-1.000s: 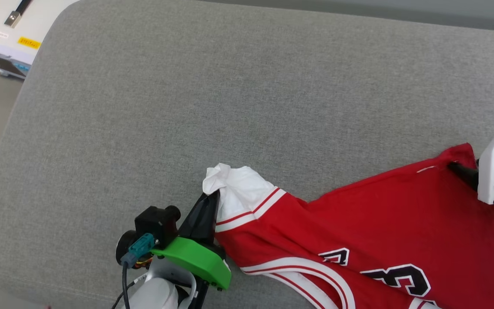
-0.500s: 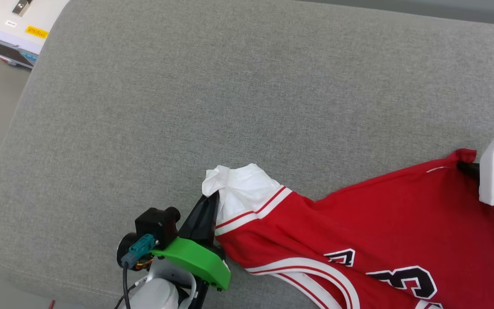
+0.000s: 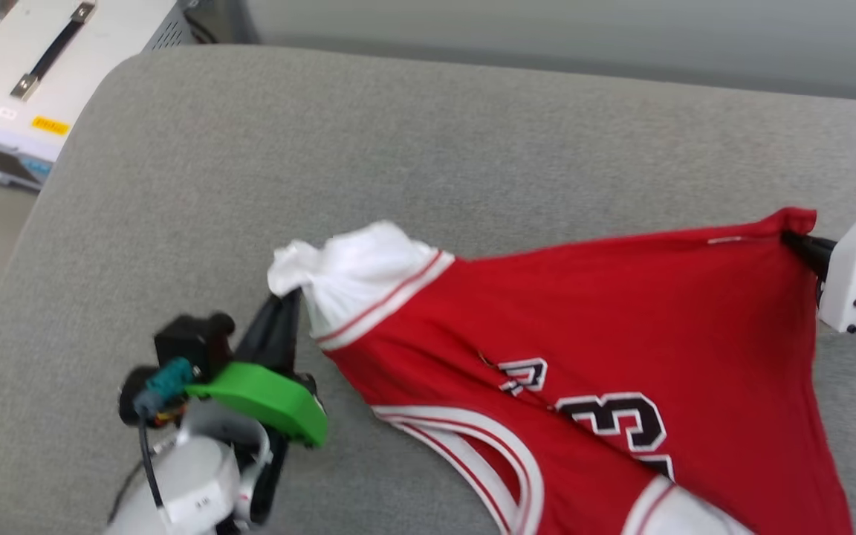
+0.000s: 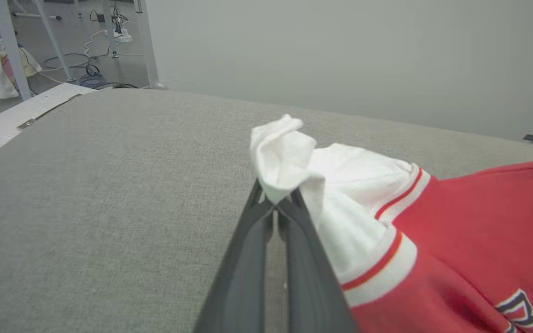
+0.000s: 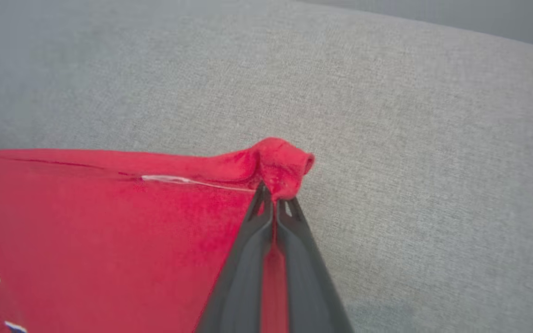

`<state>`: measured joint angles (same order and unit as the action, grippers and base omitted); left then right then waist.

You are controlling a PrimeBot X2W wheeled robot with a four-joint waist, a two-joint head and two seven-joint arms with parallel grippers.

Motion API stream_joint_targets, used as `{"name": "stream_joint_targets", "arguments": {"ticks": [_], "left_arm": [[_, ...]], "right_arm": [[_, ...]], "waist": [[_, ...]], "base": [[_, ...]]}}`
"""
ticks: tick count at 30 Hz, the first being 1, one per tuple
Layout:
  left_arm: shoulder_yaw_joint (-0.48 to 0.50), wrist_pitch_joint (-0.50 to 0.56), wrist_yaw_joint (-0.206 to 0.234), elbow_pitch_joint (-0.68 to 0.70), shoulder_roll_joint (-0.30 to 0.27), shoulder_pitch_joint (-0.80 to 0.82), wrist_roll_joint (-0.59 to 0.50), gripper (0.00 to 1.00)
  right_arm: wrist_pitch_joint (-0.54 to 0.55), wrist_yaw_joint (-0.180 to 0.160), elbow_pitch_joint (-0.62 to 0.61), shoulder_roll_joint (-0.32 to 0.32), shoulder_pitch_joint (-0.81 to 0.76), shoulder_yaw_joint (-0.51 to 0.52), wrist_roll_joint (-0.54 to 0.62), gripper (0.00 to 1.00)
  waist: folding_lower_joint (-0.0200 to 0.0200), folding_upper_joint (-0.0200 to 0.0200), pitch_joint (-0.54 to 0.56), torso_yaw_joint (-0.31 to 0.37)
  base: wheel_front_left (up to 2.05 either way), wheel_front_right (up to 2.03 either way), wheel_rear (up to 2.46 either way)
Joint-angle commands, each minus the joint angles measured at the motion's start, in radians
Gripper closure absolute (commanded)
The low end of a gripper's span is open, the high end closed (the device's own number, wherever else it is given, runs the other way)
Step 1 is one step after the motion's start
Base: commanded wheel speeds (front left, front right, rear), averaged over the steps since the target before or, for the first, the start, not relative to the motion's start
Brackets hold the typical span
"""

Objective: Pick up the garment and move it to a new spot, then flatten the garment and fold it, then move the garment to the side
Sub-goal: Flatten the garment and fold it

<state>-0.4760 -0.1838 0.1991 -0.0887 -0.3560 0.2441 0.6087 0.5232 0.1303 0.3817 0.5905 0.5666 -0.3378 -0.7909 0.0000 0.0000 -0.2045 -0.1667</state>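
grey fabric cushion (image 3: 472, 134) is carrying one item: garment (image 3: 621, 312) is spreading over its near right part, white sleeve bunching up near the middle, red corner reaching toward the right edge

Arms spread wide apart. Low at robot's left, left end effector (image 3: 288, 301): two long dark fingers (image 4: 243, 268) pressed together, clamped on white sleeve of red jersey garment (image 3: 621, 312); green-capped pale left wrist (image 3: 257, 397) behind. Far across, right end effector (image 3: 796, 241) pinching red corner, fingers pointing leftward from white right wrist (image 3: 851, 279).
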Motion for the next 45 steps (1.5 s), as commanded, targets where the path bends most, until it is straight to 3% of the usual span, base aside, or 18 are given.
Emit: {"name": "stream_joint_targets", "arguments": {"ticks": [1, 6, 15, 25, 31, 37, 45], "left_arm": [[0.013, 0.009, 0.004, 0.0, -0.019, 0.049, -0.001, 1.0], [0.044, 0.057, -0.024, -0.042, -0.061, 0.182, 0.001, 1.0], [0.085, 0.096, -0.091, -0.242, -0.025, 0.522, 0.039, 1.0], [0.096, 0.055, -0.152, -0.532, -0.026, 0.99, -0.023, 1.0], [0.097, 0.024, -0.164, -0.654, -0.045, 1.215, -0.065, 1.0], [0.102, 0.012, -0.175, -0.74, -0.051, 1.377, -0.077, 1.0], [0.121, -0.021, -0.198, -0.842, -0.035, 1.437, -0.048, 1.0]], "right_arm": [[-0.02, 0.0, -0.001, -0.01, 0.024, 0.011, 0.013, 1.0], [-0.065, 0.0, 0.035, -0.064, 0.07, 0.037, 0.033, 1.0], [-0.156, 0.0, 0.09, -0.129, 0.234, 0.056, 0.092, 1.0], [-0.299, 0.0, 0.225, -0.172, 0.589, 0.12, 0.161, 1.0], [-0.359, 0.0, 0.308, -0.184, 0.791, 0.134, 0.175, 1.0], [-0.411, 0.0, 0.395, -0.188, 0.954, 0.135, 0.16, 1.0], [-0.459, 0.0, 0.495, -0.209, 1.049, 0.057, 0.131, 1.0]], "waist": [[0.0, 0.0, 0.059, 0.067], [0.0, 0.0, 0.085, 0.136], [0.0, 0.0, 0.053, 0.197], [0.0, 0.0, -0.073, 0.222], [0.0, 0.0, -0.161, 0.229], [0.0, 0.0, -0.267, 0.219], [0.0, 0.0, -0.367, 0.205]], "base": [[0.0, 0.0, 0.0], [0.0, 0.0, 0.0], [0.0, 0.0, 0.0], [0.0, 0.0, 0.0], [0.0, 0.0, 0.0], [0.0, 0.0, 0.0], [0.0, 0.0, 0.0]]}}
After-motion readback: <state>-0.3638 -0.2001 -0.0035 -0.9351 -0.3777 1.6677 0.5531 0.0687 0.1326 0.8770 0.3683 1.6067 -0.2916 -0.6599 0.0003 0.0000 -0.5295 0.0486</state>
